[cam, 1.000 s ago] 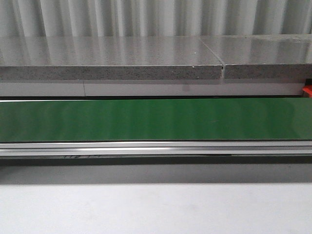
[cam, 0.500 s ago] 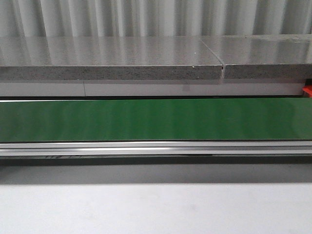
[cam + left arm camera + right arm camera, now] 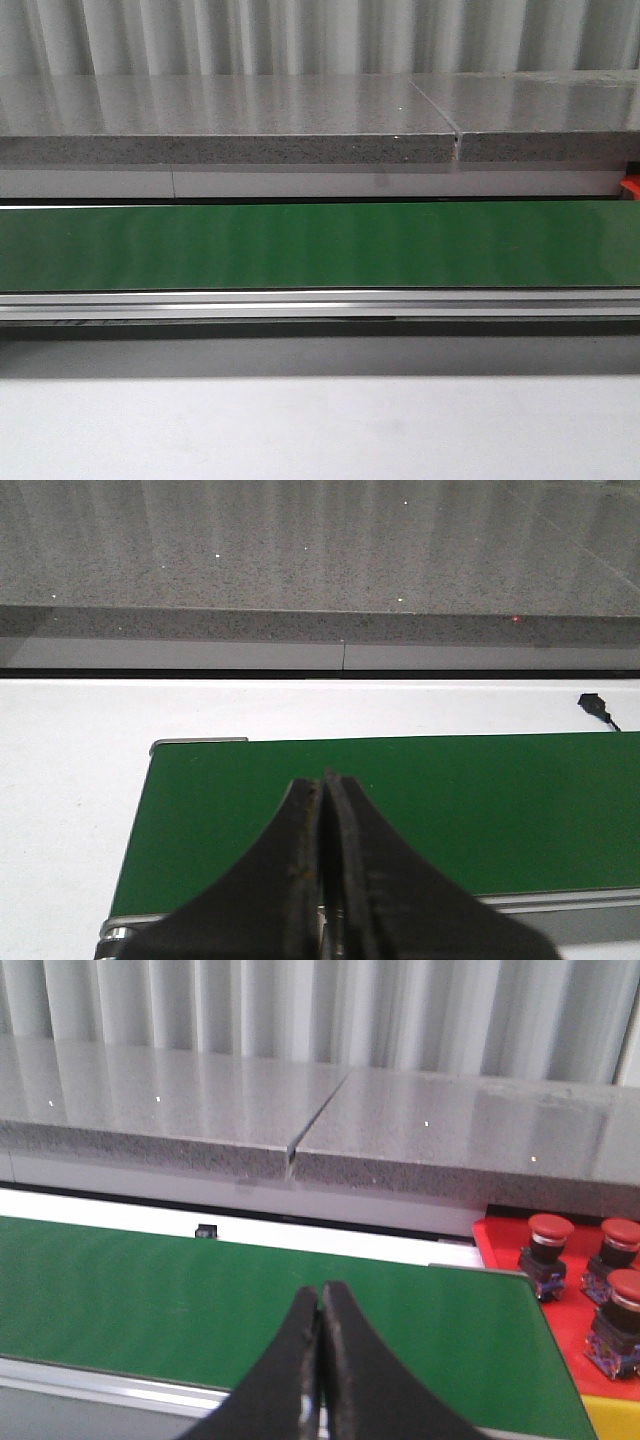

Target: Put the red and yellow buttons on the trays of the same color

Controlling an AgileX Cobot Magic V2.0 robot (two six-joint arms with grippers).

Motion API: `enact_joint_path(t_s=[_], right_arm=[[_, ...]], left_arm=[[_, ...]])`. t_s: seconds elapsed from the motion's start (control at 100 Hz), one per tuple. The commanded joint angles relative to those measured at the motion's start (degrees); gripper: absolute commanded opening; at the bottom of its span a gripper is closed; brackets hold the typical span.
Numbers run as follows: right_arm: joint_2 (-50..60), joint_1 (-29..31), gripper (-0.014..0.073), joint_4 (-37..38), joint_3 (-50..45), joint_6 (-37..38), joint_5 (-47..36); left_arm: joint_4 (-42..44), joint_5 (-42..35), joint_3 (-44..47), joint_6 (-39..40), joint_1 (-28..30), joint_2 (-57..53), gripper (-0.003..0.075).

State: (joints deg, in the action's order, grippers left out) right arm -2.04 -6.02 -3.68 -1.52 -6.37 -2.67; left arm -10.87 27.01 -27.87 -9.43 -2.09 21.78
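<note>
Tools (image 3: 322,785) (image 3: 321,1295) closed over green belt (image 3: 320,245)

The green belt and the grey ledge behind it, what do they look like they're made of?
The green belt looks like smooth rubber or PVC with a slight sheen, judging by the soft vertical reflections; which one I can't tell. The grey ledge looks like polished speckled stone, perhaps granite or a composite: fine flecks, a glossy mirror-like top and a rougher front edge.

I see the white table (image 3: 320,430) carrying the green conveyor belt (image 3: 320,245) across its width, with a red tray (image 3: 580,1280) holding red buttons (image 3: 548,1250) at the belt's 3 o'clock end.
</note>
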Motion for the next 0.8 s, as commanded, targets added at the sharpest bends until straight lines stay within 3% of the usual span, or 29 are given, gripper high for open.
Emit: enact_joint_path(t_s=[0.0,0.31,0.79], right_arm=[[0.4,0.0,-0.0069,0.7,0.8,0.4,-5.3],[3.3,0.0,-0.0069,0.7,0.8,0.4,3.2],[3.3,0.0,-0.0069,0.7,0.8,0.4,3.5]], left_arm=[[-0.7,-4.2,-1.6,0.0,-0.5,0.5,-0.0021],[-0.7,-4.2,-1.6,0.0,-0.5,0.5,-0.0021],[-0.7,-4.2,-1.6,0.0,-0.5,0.5,-0.0021]])
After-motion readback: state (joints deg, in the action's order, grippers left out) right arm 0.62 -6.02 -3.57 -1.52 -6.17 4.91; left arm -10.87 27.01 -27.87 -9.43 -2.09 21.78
